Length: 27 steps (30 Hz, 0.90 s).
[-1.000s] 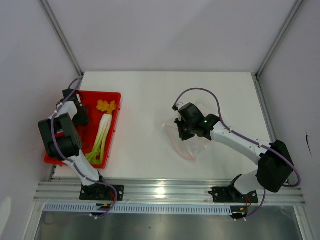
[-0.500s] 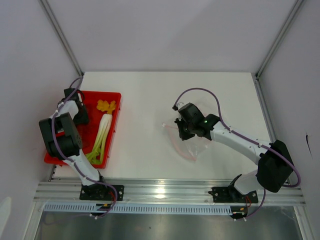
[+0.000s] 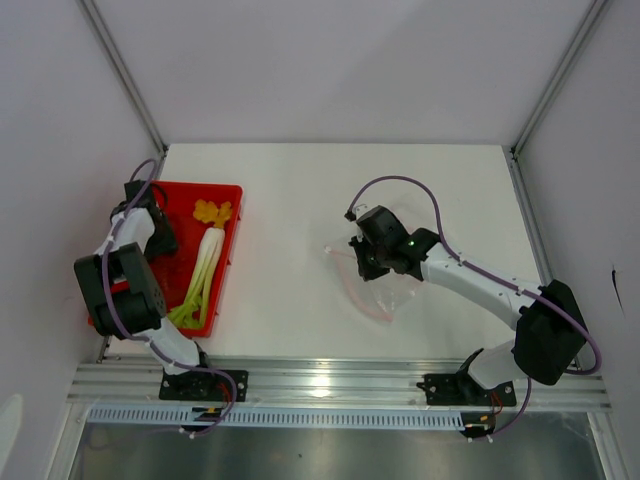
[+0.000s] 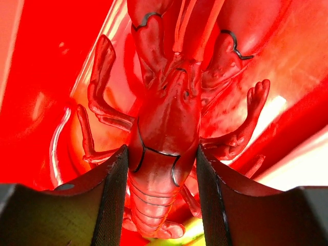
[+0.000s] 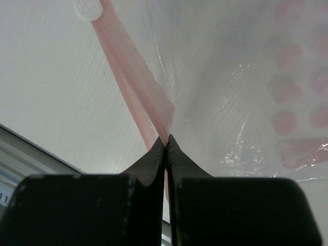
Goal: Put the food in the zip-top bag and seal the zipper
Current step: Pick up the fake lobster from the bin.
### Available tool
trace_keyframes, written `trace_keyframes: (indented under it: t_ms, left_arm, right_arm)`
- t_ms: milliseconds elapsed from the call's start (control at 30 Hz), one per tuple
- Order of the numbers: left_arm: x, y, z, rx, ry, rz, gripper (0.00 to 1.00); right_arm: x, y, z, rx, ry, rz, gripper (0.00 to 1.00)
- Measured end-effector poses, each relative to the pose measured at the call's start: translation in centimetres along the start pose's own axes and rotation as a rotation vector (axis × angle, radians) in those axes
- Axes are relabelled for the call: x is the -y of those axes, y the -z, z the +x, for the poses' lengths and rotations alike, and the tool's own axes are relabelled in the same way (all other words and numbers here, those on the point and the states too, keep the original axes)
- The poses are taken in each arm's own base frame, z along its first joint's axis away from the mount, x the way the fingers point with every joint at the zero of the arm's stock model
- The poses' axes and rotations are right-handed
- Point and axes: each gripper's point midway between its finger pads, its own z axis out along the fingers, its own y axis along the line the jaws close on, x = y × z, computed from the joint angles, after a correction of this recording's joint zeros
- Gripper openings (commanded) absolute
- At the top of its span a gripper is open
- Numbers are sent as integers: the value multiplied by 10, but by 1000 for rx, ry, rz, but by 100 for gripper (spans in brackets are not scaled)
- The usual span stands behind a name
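Note:
The red lobster lies in the red tray. My left gripper stands over it, one finger against each side of its body, shut on it. In the top view my left gripper hides the lobster. A yellow-orange piece and a white and light green leek also lie in the tray. The clear zip-top bag lies on the table. My right gripper is shut on its pink zipper strip, below the white slider tab.
The red tray stands at the table's left edge beside the left wall. A metal rail runs along the near edge. The white table lies between tray and bag.
The left arm's elbow has shifted a little toward the near edge while its gripper stays over the tray's far left. The right arm and the bag have not moved.

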Motion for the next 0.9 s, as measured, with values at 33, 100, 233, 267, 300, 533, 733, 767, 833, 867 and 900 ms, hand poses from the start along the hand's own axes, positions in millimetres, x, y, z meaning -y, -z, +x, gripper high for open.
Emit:
trace_keyframes:
  t_ms: [33, 100, 233, 267, 300, 533, 733, 767, 833, 867, 900]
  left_arm:
    - [-1, 4, 1, 1, 10, -3, 1]
    - [-4, 12, 2, 5, 28, -13, 1]
    - [-7, 24, 2, 18, 62, -21, 1]
    - [-8, 27, 3, 18, 70, -22, 0]
    - [-8, 30, 4, 20, 75, -22, 1]
    - [-1, 68, -3, 100, 103, 8, 1]
    - [25, 111, -8, 202, 47, 76, 0]
    - [28, 118, -8, 218, 42, 88, 1]
    - [32, 132, -8, 251, 39, 110, 0]
    - [32, 138, -7, 264, 39, 119, 0]
    - [32, 144, -6, 277, 38, 127, 0]
  right_arm:
    - [0, 0, 0, 0, 0, 0, 0]
    - [0, 0, 0, 0, 0, 0, 0]
    - [0, 0, 0, 0, 0, 0, 0]
    - [0, 0, 0, 0, 0, 0, 0]
    - [0, 0, 0, 0, 0, 0, 0]
    - [0, 0, 0, -2, -1, 1, 0]
    - [3, -1, 2, -25, -2, 20, 0]
    - [3, 0, 1, -26, -3, 21, 0]
    - [3, 2, -3, -20, -4, 24, 0]
    - [3, 3, -5, -15, -6, 25, 0]
    - [3, 5, -7, -11, -7, 25, 0]
